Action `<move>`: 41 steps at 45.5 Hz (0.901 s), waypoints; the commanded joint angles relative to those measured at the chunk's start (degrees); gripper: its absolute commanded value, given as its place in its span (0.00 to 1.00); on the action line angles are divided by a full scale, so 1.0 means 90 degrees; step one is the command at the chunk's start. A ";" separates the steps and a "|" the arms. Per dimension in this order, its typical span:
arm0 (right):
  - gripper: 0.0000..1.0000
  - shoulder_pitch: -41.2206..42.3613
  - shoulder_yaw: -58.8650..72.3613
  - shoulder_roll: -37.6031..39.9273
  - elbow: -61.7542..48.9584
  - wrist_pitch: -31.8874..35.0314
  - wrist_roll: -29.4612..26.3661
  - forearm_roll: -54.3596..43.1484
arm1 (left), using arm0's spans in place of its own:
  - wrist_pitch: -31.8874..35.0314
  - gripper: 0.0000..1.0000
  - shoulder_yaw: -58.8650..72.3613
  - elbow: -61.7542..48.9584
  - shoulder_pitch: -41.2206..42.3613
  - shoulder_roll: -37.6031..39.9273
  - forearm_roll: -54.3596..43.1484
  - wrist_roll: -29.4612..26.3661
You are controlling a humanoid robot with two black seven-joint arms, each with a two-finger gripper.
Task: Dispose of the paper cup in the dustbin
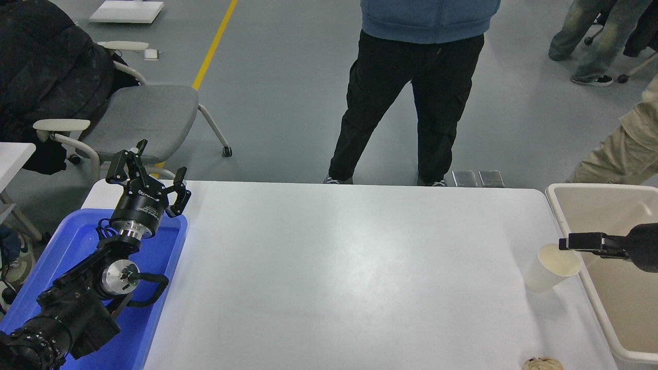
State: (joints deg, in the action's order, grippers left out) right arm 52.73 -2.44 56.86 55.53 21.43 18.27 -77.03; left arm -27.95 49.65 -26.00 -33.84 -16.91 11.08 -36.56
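Standing upright near the white counter's (360,267) right edge, one small cream-white paper cup (551,267) is recorded just beside one large beige plastic dustbin (568,236). Right gripper (583,241) is seen edge-on at the rim, jaw state indeterminable; left gripper (146,172) is parked, jaws spread, over one blue plastic tray (154,308).

Grey floor (288,77) runs back from the white table (334,272), with a yellow line (213,43) painted across it toward eleven o'clock. At ten o'clock a grey chair (139,115) on castors carries a black coat (49,72) over its back. A white board (126,11) lies on the floor further off. Two metal plates (477,178) sit on the floor at one o'clock. Soft light glares off the tabletop.
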 commanded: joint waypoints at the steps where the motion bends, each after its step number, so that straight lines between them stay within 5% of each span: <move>1: 0.99 0.0059 0.0300 -0.0155 -0.0057 -0.0243 0.0001 -0.0230 | 0.0000 1.00 0.0001 -0.0001 0.0000 -0.0006 0.0000 0.0000; 34: 0.99 0.0108 0.1433 -0.1405 -0.1825 -0.1180 0.0138 -0.0094 | 0.0000 1.00 0.0001 -0.0001 0.0000 -0.0006 0.0000 0.0000; 41: 0.90 0.0069 0.1453 -0.1522 -0.2078 -0.1190 0.0284 -0.0084 | 0.0000 1.00 0.0001 -0.0001 0.0000 0.0014 0.0000 0.0000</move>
State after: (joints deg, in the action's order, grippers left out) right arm 53.73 9.41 45.30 40.56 11.60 19.53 -78.09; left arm -27.95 49.66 -26.02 -33.84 -16.96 11.07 -36.55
